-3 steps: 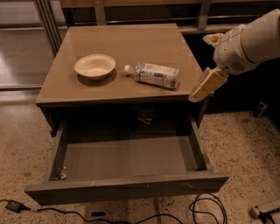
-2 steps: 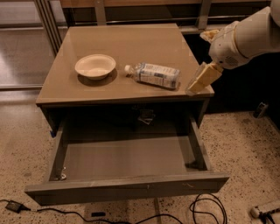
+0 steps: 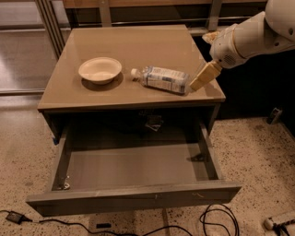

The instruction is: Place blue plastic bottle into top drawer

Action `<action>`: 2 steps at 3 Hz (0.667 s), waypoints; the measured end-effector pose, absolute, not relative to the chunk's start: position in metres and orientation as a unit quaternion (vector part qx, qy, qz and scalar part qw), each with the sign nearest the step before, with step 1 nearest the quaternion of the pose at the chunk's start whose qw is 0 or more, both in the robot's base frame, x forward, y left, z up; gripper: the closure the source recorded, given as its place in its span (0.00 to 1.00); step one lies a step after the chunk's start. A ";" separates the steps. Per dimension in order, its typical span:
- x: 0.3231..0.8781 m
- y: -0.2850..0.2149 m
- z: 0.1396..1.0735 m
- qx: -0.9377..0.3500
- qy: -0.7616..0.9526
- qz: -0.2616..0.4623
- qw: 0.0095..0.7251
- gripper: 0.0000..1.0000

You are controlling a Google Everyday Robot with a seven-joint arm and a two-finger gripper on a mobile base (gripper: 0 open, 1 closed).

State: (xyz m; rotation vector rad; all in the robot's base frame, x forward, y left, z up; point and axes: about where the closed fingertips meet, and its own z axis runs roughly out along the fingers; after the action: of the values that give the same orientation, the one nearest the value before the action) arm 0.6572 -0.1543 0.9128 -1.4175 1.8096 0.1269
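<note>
The blue plastic bottle (image 3: 162, 79) lies on its side on the tan cabinet top (image 3: 115, 46), its white cap pointing left toward the bowl. The top drawer (image 3: 133, 199) is pulled wide open below the cabinet top, and its grey inside holds nothing. My gripper (image 3: 204, 76) comes in from the upper right on a white arm. Its tan tip sits right at the bottle's base end, over the cabinet top's right front part. The bottle is not held.
A cream round bowl (image 3: 100, 70) stands on the cabinet top to the left of the bottle. Black cables (image 3: 216, 220) lie on the speckled floor in front of and beside the drawer. A metal rail (image 3: 138, 3) runs behind the cabinet.
My gripper has moved left, from off the cabinet's right edge to the bottle's base end. The bottle, bowl and drawer have not moved.
</note>
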 end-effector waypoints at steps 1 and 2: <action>0.680 -0.137 0.900 -0.573 0.708 0.078 0.405 0.00; 0.690 -0.104 0.893 -0.579 0.702 0.111 0.400 0.00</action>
State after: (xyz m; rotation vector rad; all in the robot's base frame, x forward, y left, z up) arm 0.6903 -0.1043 0.8928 -1.4643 1.7747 0.2819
